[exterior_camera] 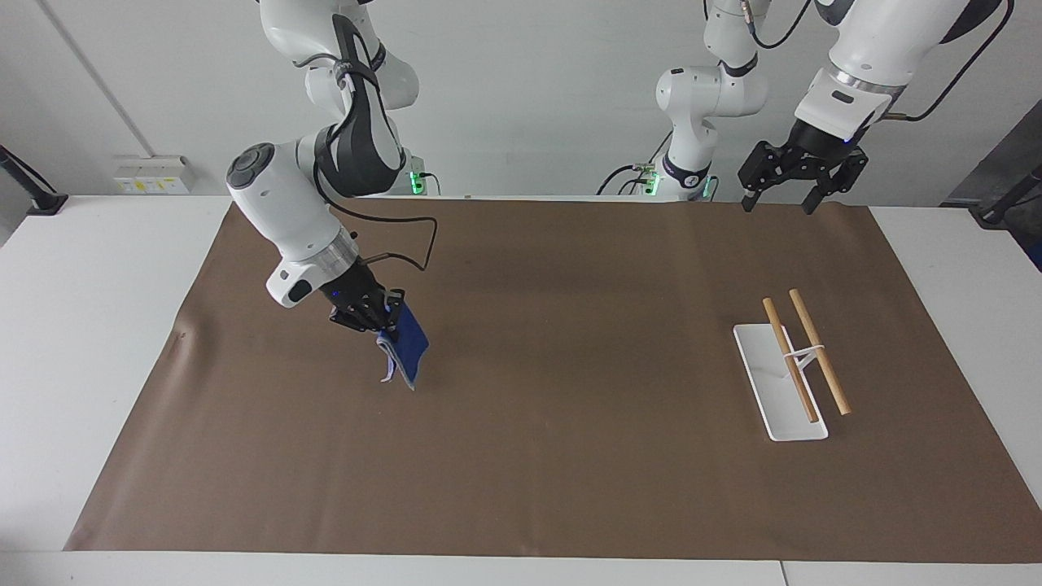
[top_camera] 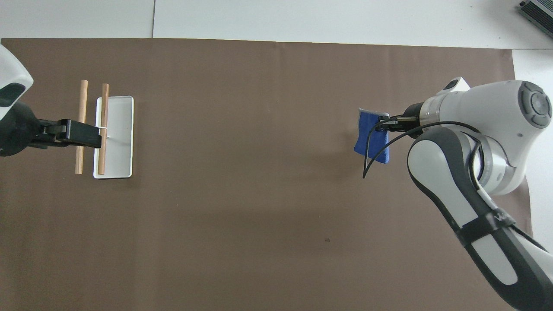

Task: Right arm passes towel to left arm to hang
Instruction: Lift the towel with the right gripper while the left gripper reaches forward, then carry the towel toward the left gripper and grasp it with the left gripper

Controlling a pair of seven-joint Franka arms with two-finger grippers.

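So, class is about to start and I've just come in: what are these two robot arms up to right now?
The right pincer is shut on a blue towel, which hangs off the brown mat at the right arm's end of the table. The left pincer is open and waits in the air above the rack, at the left arm's end. The rack, two wooden bars on a white base, stands bare. The handover has not happened yet.

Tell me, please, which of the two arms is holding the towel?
The right arm: its pincer is shut on the blue towel, which hangs above the mat. The left pincer waits open and empty at the table's other end.
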